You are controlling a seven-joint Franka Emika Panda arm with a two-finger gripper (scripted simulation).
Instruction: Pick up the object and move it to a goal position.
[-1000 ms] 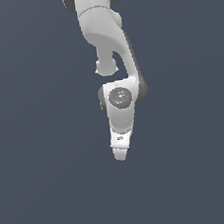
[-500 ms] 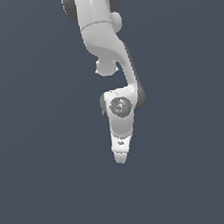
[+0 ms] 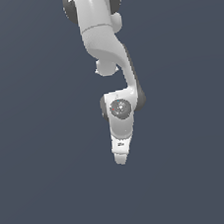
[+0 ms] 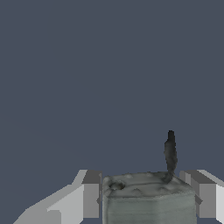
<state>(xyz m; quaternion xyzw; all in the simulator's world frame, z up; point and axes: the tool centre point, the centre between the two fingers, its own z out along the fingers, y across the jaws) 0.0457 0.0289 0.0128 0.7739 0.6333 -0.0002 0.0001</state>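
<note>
In the wrist view a boxy grey-green block (image 4: 148, 199) sits between my two fingers (image 4: 89, 192), which press against its two sides. A thin dark part (image 4: 170, 151) sticks up from its far corner. My gripper (image 4: 146, 197) is shut on the block. In the exterior view the white arm hangs down from the top and my gripper (image 3: 120, 157) points down over the plain dark ground. The block is hidden behind the hand there.
A flat dark blue-grey surface (image 3: 54, 190) fills both views around the arm. No other objects show.
The arm's lower part has shifted a little lower. The gripper stays pointed down.
</note>
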